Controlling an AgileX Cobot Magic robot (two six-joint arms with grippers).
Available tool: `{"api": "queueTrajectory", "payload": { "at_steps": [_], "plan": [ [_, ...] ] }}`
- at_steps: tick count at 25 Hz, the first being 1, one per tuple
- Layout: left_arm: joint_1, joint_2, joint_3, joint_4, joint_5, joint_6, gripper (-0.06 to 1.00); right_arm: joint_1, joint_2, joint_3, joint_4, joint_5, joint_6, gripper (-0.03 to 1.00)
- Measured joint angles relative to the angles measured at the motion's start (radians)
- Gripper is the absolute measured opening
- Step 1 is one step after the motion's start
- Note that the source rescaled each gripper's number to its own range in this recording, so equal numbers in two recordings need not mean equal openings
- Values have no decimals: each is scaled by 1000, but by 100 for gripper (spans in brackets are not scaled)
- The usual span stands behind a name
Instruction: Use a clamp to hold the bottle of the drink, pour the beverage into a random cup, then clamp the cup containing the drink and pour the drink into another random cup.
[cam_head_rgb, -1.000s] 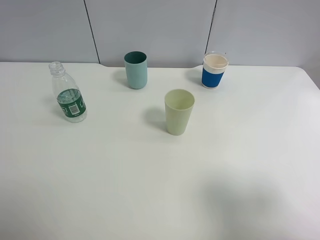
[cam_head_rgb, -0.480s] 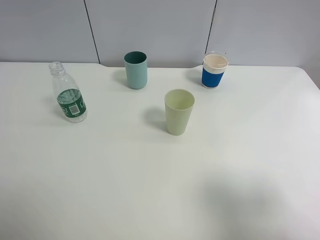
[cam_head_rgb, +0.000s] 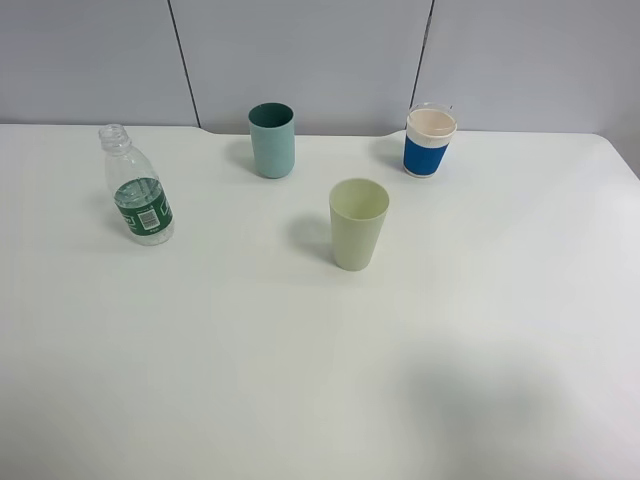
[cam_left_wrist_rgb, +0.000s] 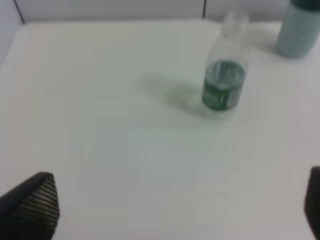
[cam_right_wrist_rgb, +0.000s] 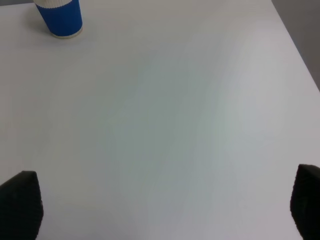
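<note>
The left hand (cam_left_wrist_rgb: 172, 212) is released: its fingers stand wide apart at the edges of the left wrist view and grasp nothing. The right hand (cam_right_wrist_rgb: 164, 205) is likewise released and empty. Neither hand shows in the high view.

The bottle (cam_head_rgb: 138, 200) stands upright and uncapped on the left part of the desk (cam_head_rgb: 300, 380), well apart from every cup. The beverage (cam_head_rgb: 152, 234) fills its lower part. The open neck means no uncapping step is needed.

The pale yellow-green cup (cam_head_rgb: 358, 225) stands upright near the middle with bare desk all round, which gives either arm room to reach it. The teal cup (cam_head_rgb: 271, 140) stands near the back edge. The white cup with a blue band (cam_head_rgb: 430, 142) stands at the back right.

Judgement: no pour appears to have been made. The left hand faces the bottle, so it is the likely one to grasp it.
</note>
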Motion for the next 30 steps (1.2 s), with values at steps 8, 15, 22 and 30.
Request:
{"api": "queueTrajectory", "payload": {
  "at_steps": [8, 15, 22, 30],
  "plan": [
    [0, -1, 46, 2, 14, 4, 100, 0, 0, 0, 0, 0, 0, 100],
    [0, -1, 46, 2, 14, 4, 100, 0, 0, 0, 0, 0, 0, 100],
    [0, -1, 46, 9, 14, 3, 100, 0, 0, 0, 0, 0, 0, 100],
    [0, -1, 46, 9, 14, 3, 100, 0, 0, 0, 0, 0, 0, 100]
  ]
}}
